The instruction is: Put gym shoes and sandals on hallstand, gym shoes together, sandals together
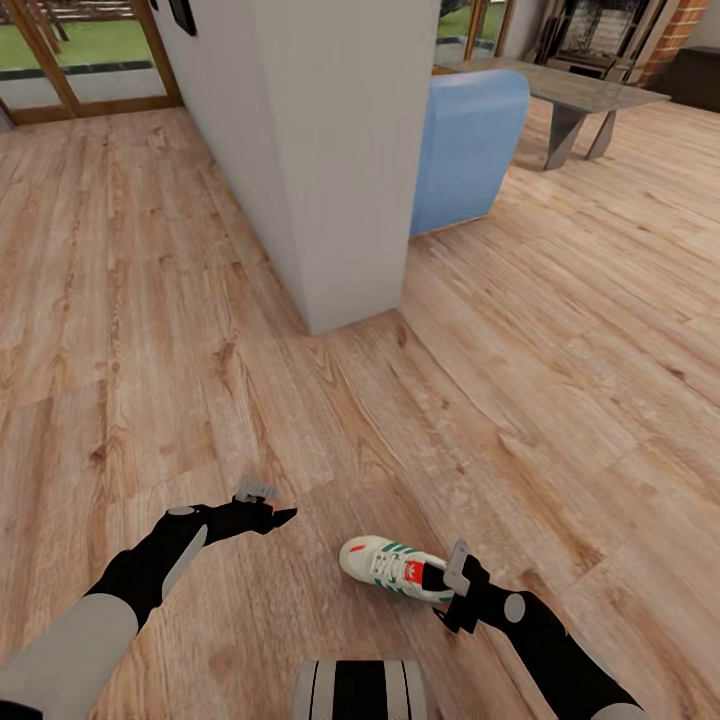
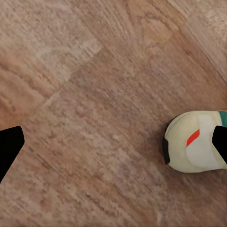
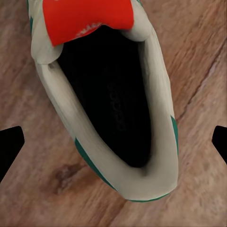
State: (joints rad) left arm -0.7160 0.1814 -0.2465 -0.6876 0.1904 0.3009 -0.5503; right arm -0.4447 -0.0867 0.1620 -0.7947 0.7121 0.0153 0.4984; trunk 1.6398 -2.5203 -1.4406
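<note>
- Head view: I see one gym shoe (image 1: pixel 395 570) lying on the corridor floor (image 1: pixel 200 350) just ahead of my base, toe toward my left arm. My right gripper (image 1: pixel 452 590) is at its heel end; my left gripper (image 1: pixel 262 510) hangs apart over bare planks. A grey wall corner (image 1: pixel 330 160) and a blue armchair (image 1: pixel 468 145) stand further ahead.
- Left wrist view: the shoe's toe sits beside one dark fingertip (image 2: pixel 9 146); the fingers are spread wide, nothing between them.
- Right wrist view: I look straight down into the shoe's opening, red tongue label (image 3: pixel 87 16) at the far side. Both fingertips (image 3: pixel 9 144) stand outside the shoe's walls, jaws released.
- Risk: if I close like this, the soft collar may buckle and the shoe may twist out; descending off-centre could nudge it along the floor.
</note>
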